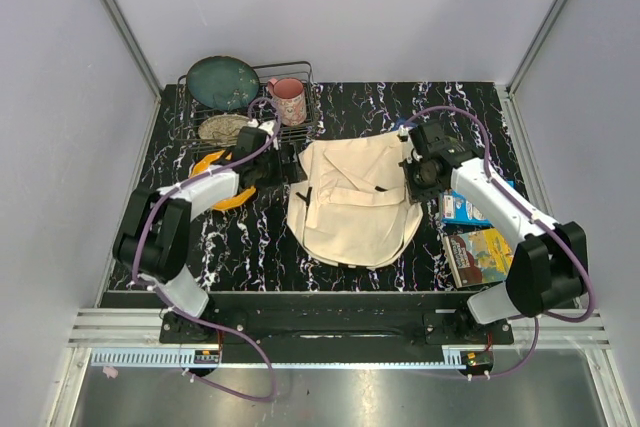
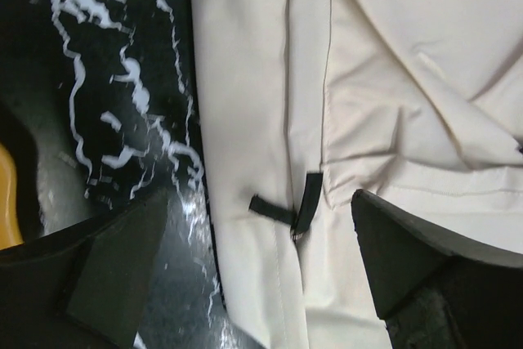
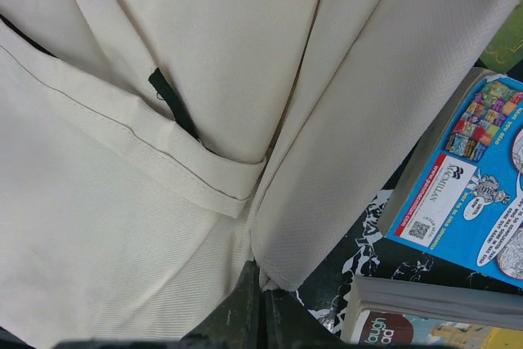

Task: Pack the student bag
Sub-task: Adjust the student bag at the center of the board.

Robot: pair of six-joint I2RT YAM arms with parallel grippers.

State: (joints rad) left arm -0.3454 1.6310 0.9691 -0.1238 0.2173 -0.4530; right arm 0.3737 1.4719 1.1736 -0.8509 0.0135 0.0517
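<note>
Student bag [image 1: 350, 202] flat; left gripper [image 2: 257, 243] released, right gripper [image 3: 260, 304] clenched; rack [image 1: 296, 134] holds mug [image 1: 289, 100]

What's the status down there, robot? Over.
Left gripper open above left edge of student bag. Right gripper shut at its right edge. Books lie outside, right of bag.

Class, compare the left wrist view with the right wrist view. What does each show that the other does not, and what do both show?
Only the left wrist view shows the open left gripper and a yellow object at the far left. Only the right wrist view shows the right gripper, its fingers together, plus a blue book and a second book. Both show the student bag, a black tab on it, and the marbled table.
</note>
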